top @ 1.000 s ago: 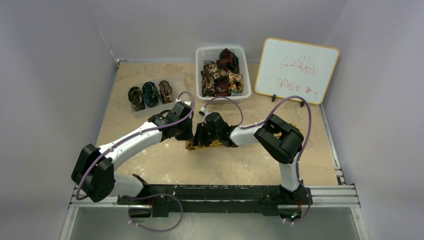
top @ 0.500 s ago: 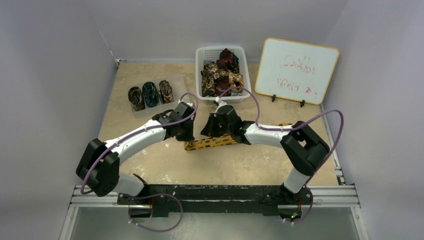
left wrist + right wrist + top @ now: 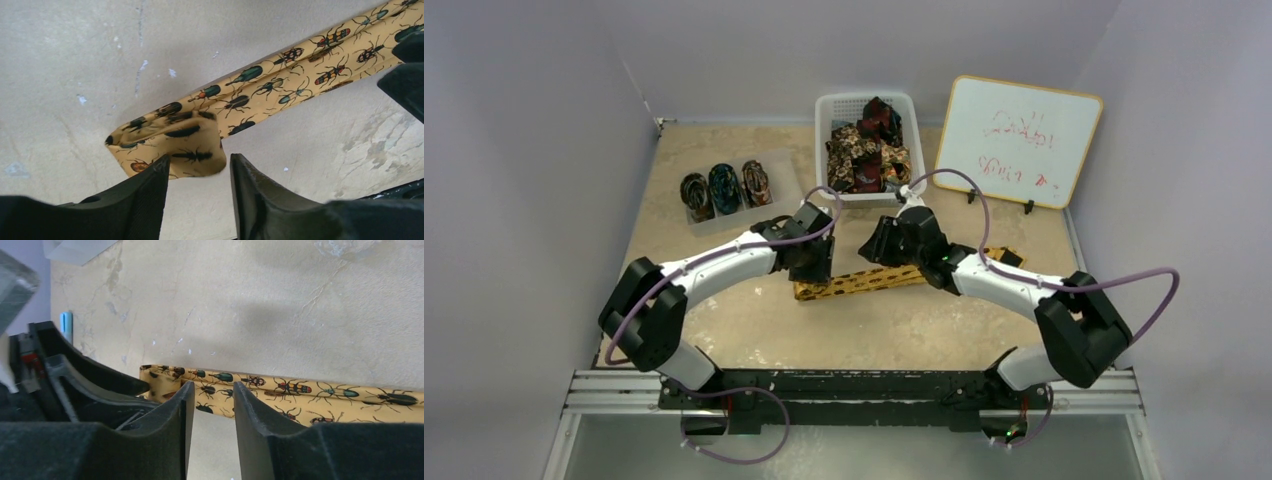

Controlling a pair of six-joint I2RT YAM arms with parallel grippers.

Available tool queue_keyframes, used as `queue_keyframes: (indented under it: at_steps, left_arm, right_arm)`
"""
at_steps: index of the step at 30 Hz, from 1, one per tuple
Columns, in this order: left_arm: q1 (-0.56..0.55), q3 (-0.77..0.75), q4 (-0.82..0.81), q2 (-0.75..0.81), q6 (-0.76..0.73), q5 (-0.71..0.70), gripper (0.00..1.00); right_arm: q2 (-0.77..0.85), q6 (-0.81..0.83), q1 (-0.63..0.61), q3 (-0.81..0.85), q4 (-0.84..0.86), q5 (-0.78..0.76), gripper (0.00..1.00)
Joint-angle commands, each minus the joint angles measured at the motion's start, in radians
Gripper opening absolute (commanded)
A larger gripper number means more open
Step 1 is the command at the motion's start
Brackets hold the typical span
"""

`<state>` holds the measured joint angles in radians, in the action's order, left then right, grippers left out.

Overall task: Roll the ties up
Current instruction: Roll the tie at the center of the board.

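A golden-yellow tie (image 3: 894,277) printed with beetles lies flat on the table, running from its folded left end up to the right. In the left wrist view that folded end (image 3: 170,145) sits just past the tips of my left gripper (image 3: 199,162), which is open and holds nothing. My right gripper (image 3: 210,387) is open too, hovering just above the tie (image 3: 310,395) a little right of the fold. From above, the left gripper (image 3: 812,270) and right gripper (image 3: 879,248) stand close together over the tie's left part.
A white basket (image 3: 832,110) heaped with loose ties (image 3: 869,150) stands at the back centre. A clear tray (image 3: 779,165) at back left holds three rolled ties (image 3: 725,188). A whiteboard (image 3: 1019,140) leans at the back right.
Both grippers have gone from shut to open and let go of the yellow tie. The right gripper has drawn back to the right, and more of the tie can now be seen.
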<state>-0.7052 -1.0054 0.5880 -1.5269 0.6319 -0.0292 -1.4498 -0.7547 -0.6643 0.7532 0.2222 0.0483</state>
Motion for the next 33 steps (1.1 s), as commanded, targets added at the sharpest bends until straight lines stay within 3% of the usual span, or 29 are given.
queue_keyframes:
  at_steps: [1, 9, 13, 16, 20, 23, 27, 28, 32, 33]
  left_arm:
    - [-0.027, -0.050, -0.055, -0.039, -0.021, 0.024, 0.49]
    - [-0.028, -0.057, -0.103, -0.066, 0.026, 0.088, 0.52]
    - [-0.029, -0.024, -0.125, 0.042, 0.064, 0.066, 0.56]
    - [-0.029, 0.011, -0.130, 0.170, 0.075, 0.038, 0.60]
    - [-0.008, 0.074, -0.130, 0.299, 0.073, 0.004, 0.66]
    - [0.078, 0.147, -0.148, 0.356, 0.082, 0.071, 0.67]
    - [0.262, 0.284, -0.207, 0.453, 0.082, 0.211, 0.69]
    - [0.298, 0.326, -0.227, 0.472, 0.081, 0.254, 0.70]
    - [0.406, 0.419, -0.291, 0.496, 0.097, 0.330, 0.70]
    - [0.419, 0.423, -0.286, 0.500, 0.093, 0.330, 0.70]
  right_arm:
    - [0.055, 0.028, 0.009, -0.025, -0.027, -0.025, 0.40]
    - [0.110, 0.062, 0.014, -0.019, -0.072, -0.037, 0.54]
    - [0.118, 0.097, 0.015, -0.013, -0.052, 0.016, 0.64]
    - [0.134, 0.129, 0.015, -0.025, 0.004, 0.060, 0.77]
    - [0.127, 0.249, 0.015, -0.007, 0.099, 0.129, 0.81]
    - [0.085, 0.352, 0.004, 0.024, 0.162, 0.203, 0.77]
    - [-0.016, 0.563, -0.101, 0.116, 0.118, 0.170, 0.80]
    - [-0.032, 0.629, -0.139, 0.129, 0.116, 0.148, 0.87]
    - [-0.095, 0.829, -0.252, 0.161, 0.125, -0.038, 0.86]
    - [-0.107, 0.861, -0.258, 0.178, 0.105, -0.025, 0.86]
